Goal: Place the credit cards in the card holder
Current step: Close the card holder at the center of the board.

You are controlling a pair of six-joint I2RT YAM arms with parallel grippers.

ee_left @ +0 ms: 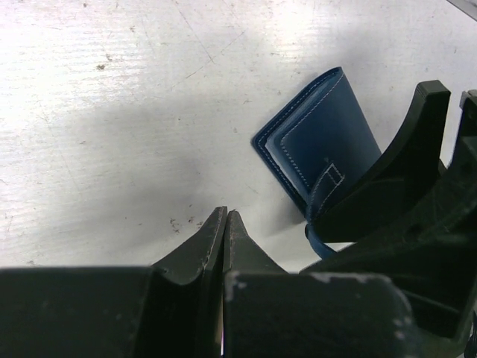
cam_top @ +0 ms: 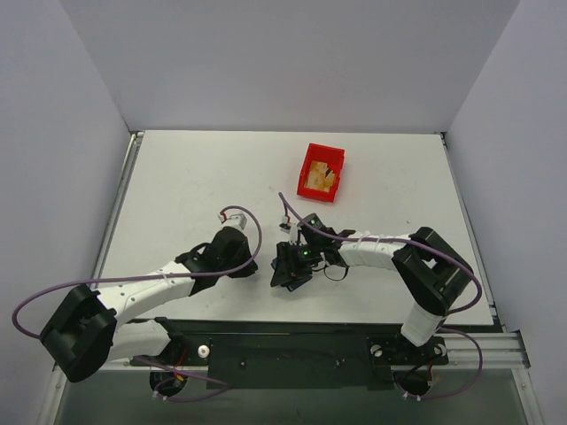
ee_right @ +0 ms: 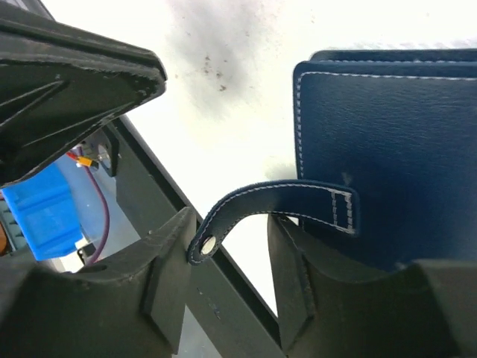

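On table [cam_top: 177, 177], 1 card holder [ee_right: 395, 149], L pincer [ee_left: 225, 218] pressed together, R pincer [ee_right: 231, 242] spread

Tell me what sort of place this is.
Probably a robot lab test cell: a white table boxed in by plain panels, two arms bolted at its edge, a red bin and wallet as props.

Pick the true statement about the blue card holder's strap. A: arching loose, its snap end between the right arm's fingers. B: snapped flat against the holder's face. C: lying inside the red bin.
A: the strap curves free of the card holder, its snap end in the gap between the parted right fingers.
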